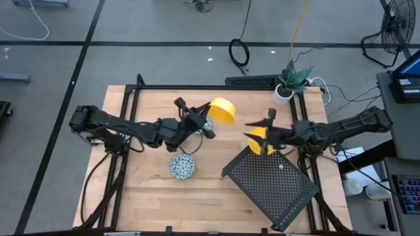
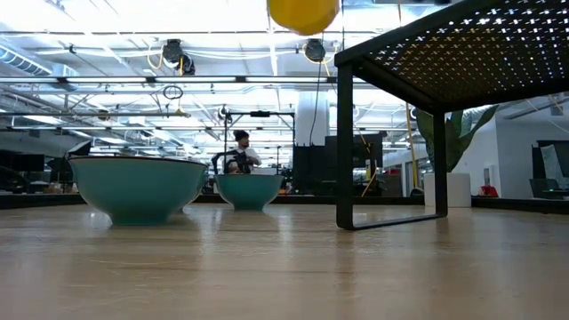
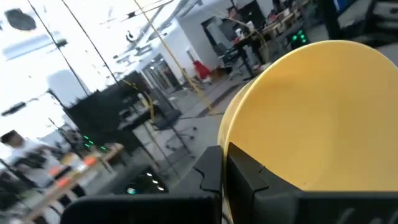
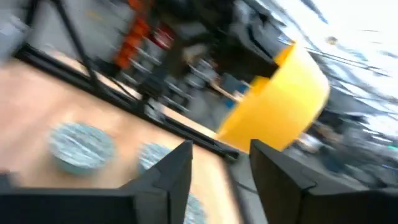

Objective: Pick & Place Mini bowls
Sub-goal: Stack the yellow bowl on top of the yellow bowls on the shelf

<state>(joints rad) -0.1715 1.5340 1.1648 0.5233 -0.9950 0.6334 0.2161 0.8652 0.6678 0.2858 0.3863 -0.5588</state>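
1. Above the tabletop [image 1: 151, 190], near its middle, your left gripper [image 1: 209, 124] is clamped on the rim of a yellow bowl [image 1: 222, 110], lifted and tilted.
2. At 3 o'clock, your right gripper [image 1: 260, 139] stands with fingers apart at a second yellow bowl [image 1: 258, 137]; whether they touch it is unclear.
3. A patterned bowl [image 1: 182, 166] rests toward 7 o'clock, beside the black rack [image 1: 272, 183].

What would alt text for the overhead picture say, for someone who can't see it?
Seen from above, the left gripper holds a yellow bowl over a wooden table, while the right gripper is at a second yellow bowl on a black perforated rack. A blue-and-white patterned bowl sits on the table near the middle.
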